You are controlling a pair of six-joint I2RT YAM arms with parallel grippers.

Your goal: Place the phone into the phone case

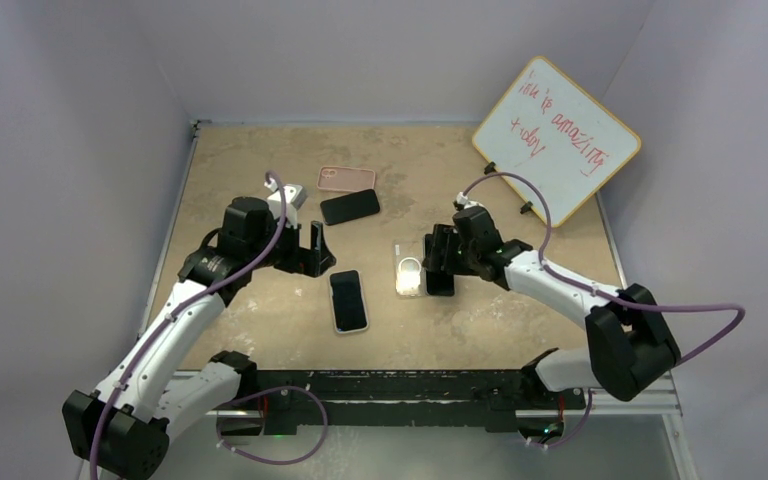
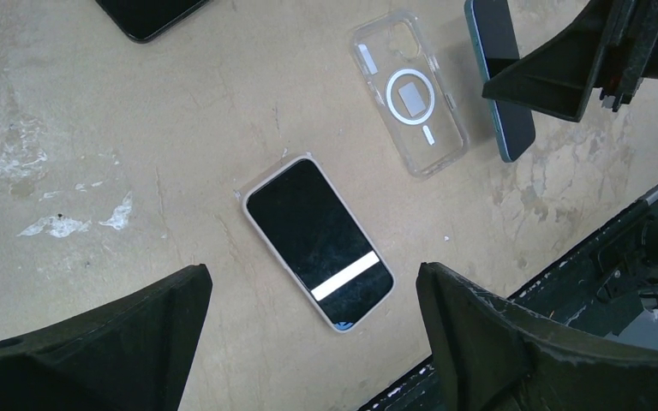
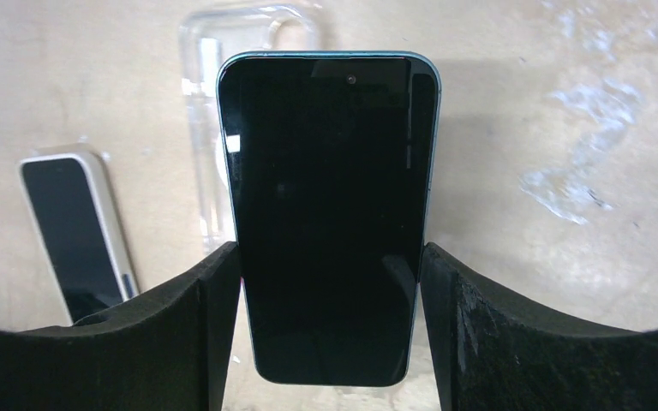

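My right gripper [image 1: 440, 262] is shut on the phone [image 3: 330, 214], a dark-screened handset with a teal rim, its fingers [image 3: 214, 291] pressing on both long edges. The clear phone case [image 1: 409, 272], with a white ring on its back, lies flat on the table just left of the held phone [image 1: 440, 282]. In the right wrist view the case [image 3: 201, 128] shows behind the phone's left edge. My left gripper [image 2: 313, 276] hangs open above a second phone in a white case [image 2: 319, 242], touching nothing. In the left wrist view the clear case [image 2: 409, 92] lies beside the teal phone [image 2: 500, 77].
A pink case [image 1: 347, 178] and a black phone [image 1: 350, 207] lie further back on the table. A whiteboard [image 1: 557, 135] with red writing leans at the back right. The table's front rail [image 1: 410, 380] runs along the near edge.
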